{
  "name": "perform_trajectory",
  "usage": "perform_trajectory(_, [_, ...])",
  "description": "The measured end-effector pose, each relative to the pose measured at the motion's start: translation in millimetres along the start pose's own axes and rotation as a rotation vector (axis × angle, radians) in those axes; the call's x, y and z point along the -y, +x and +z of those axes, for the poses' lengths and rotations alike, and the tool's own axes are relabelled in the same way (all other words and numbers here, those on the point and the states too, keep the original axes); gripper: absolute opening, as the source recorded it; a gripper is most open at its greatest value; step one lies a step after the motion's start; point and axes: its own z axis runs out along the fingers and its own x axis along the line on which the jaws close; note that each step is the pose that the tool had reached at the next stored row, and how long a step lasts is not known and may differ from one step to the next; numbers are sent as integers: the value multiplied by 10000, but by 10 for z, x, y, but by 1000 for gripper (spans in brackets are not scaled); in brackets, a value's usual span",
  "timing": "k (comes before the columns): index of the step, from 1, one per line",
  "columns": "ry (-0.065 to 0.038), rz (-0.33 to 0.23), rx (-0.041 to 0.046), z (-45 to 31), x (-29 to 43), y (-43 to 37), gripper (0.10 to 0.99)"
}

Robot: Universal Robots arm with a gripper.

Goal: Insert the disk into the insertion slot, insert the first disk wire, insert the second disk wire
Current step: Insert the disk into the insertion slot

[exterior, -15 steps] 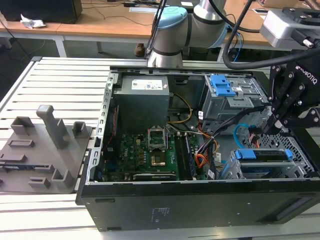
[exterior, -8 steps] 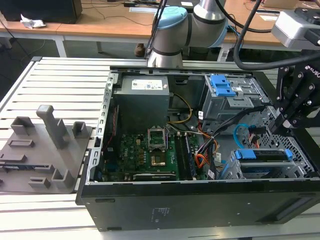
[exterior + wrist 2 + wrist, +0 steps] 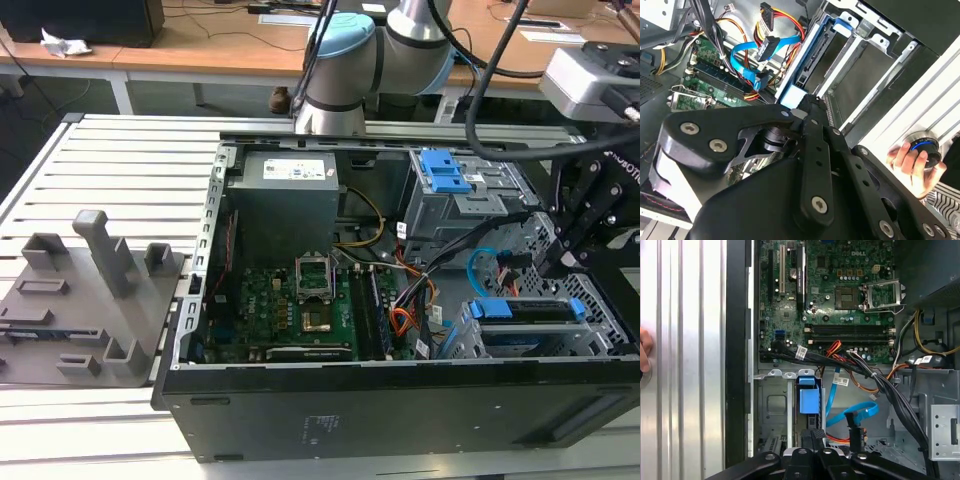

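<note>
Spanning most of the exterior view, slatted aluminium table (image 3: 120,150); wooden desks (image 3: 200,40) of a lab room behind at 12 o'clock. Open black computer case (image 3: 400,400) lying on the table, centre to 4 o'clock. Grey-and-blue arm (image 3: 370,60) standing behind the case at 12 o'clock. Grey moulded fixture tray (image 3: 80,300) at 9 o'clock, just beside the case.

Inside the case: grey power supply (image 3: 285,200) at centre, green motherboard (image 3: 290,300) toward 6 o'clock from it, taller grey cage with blue latch (image 3: 445,170) at 2 o'clock. Insertion slot (image 3: 545,345) in the perforated cage at 4 o'clock, disk (image 3: 525,310) sitting in it, blue carrier end showing.

Gripper (image 3: 552,262) at 3 o'clock just above the disk, clenched, nothing seen held; contact with the carrier unclear.

Black cable bundle (image 3: 880,385) and orange wires crossing between motherboard and cage. Second disk wire (image 3: 480,265) looped just beside the disk, dark plug (image 3: 854,427) at its end; plugged in or not, cannot tell.

Person's hand (image 3: 912,162) on a blue-ringed knob (image 3: 922,147) in the second wrist view.
</note>
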Motion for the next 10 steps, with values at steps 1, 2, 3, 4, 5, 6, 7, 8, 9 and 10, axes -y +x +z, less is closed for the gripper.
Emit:
perform_trajectory(1, [-5, 0, 0, 46, 3, 0, 106])
perform_trajectory(2, [-6, 0, 0, 69, 5, 0, 106])
perform_trajectory(3, [-7, 0, -1, 85, 6, 0, 106])
perform_trajectory(4, [-8, 0, -1, 119, 8, 0, 106])
perform_trajectory(5, [-10, 0, 0, 152, 10, -1, 106])
perform_trajectory(6, [-12, 0, 0, 193, 12, -1, 106])
perform_trajectory(7, [-13, 1, 0, 234, 16, 0, 106])
perform_trajectory(8, [-13, 1, -1, 264, 18, 1, 106])
perform_trajectory(9, [-14, 0, -1, 298, 20, 3, 106])
perform_trajectory(10, [-14, 0, -2, 308, 21, 3, 106])
